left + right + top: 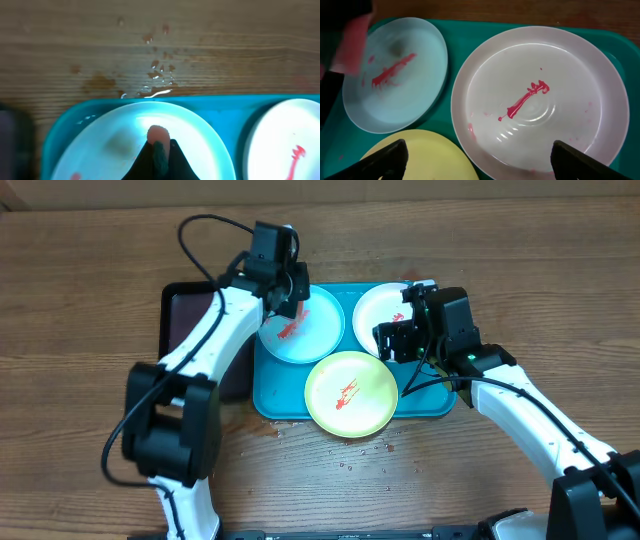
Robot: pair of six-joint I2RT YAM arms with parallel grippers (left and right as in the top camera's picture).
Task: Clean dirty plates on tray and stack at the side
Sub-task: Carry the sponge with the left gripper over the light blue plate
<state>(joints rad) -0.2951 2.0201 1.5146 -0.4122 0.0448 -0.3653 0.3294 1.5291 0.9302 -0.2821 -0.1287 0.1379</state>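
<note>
The turquoise tray (pixel 270 395) holds three plates with red sauce smears: a light blue plate (pixel 310 340), a white plate (pixel 375 308) and a pale green plate (pixel 350 392). My left gripper (pixel 298 300) is shut on a pink and green sponge (pixel 159 140) and holds it over the far part of the light blue plate (pixel 110 145). My right gripper (pixel 400 340) is open and empty above the near edge of the white plate (pixel 540 95). The light blue plate (pixel 400 75) and the green plate (pixel 420 157) also show in the right wrist view.
A black tray with a dark reddish inside (pixel 185 320) lies left of the turquoise tray. Water drops and brownish stains mark the wood table beyond the tray (pixel 157 70) and in front of it (pixel 345 460).
</note>
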